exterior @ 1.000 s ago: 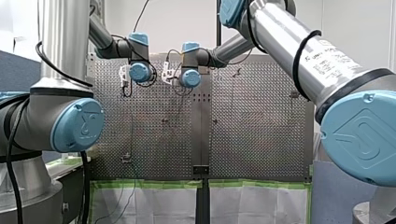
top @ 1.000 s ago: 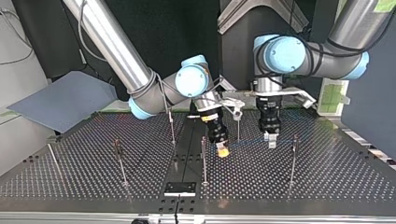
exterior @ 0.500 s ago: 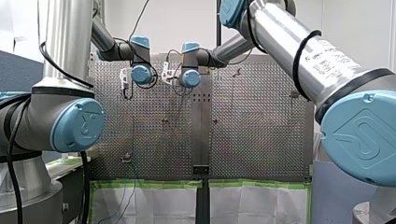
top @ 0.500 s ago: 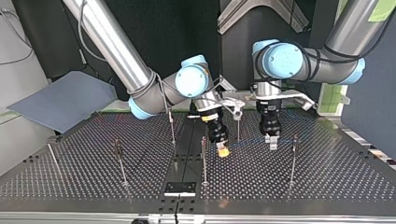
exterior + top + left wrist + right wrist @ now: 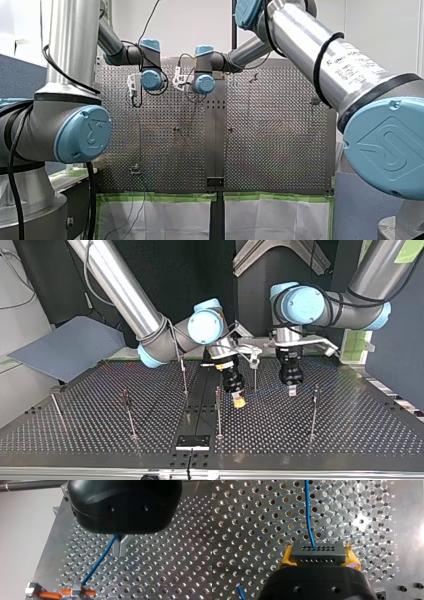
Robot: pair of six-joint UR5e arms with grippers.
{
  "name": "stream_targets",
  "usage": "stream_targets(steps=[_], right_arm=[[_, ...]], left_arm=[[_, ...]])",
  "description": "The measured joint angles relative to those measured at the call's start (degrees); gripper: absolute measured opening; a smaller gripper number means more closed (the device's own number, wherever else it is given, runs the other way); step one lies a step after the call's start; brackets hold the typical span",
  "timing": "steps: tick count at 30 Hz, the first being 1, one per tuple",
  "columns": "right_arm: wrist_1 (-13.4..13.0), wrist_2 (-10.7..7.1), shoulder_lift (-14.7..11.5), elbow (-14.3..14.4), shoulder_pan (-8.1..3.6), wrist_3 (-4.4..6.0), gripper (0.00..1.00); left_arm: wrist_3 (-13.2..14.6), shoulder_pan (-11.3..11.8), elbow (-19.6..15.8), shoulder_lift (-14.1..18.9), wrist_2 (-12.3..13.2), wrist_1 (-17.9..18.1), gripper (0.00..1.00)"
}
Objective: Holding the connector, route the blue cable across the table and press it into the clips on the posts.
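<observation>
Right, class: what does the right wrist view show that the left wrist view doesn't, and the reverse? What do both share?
Only the right wrist view: the connector's rows of pin holes, close up, in my right gripper. Only the left wrist view: my left gripper, metal fingers shut on the blue cable. Both: that cable and the perforated table.

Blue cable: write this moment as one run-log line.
right claw: shut on connector | left claw: shut on blue cable | cable: straight between them
</observation>
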Motion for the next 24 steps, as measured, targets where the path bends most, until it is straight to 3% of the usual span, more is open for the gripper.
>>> stream_targets(steps=[5,13,24], right_arm=[[0.2,0.0,0.0,0.6,0.0,-0.03,0.0],[0.1,0.0,0.0,3.0,-0.08,-0.09,0.0],[0.2,0.0,-0.3,7.6,-0.13,-0.52,0.0]], left_arm=[[-0.1,-0.2,-1.0,0.0,-1.6,-0.1,0.0],[0.1,-0.6,-4.7,0.0,-1.7,0.5,0.0],[-0.2,-0.2,-11.3,-0.1,-1.2,5.8,0.0]])
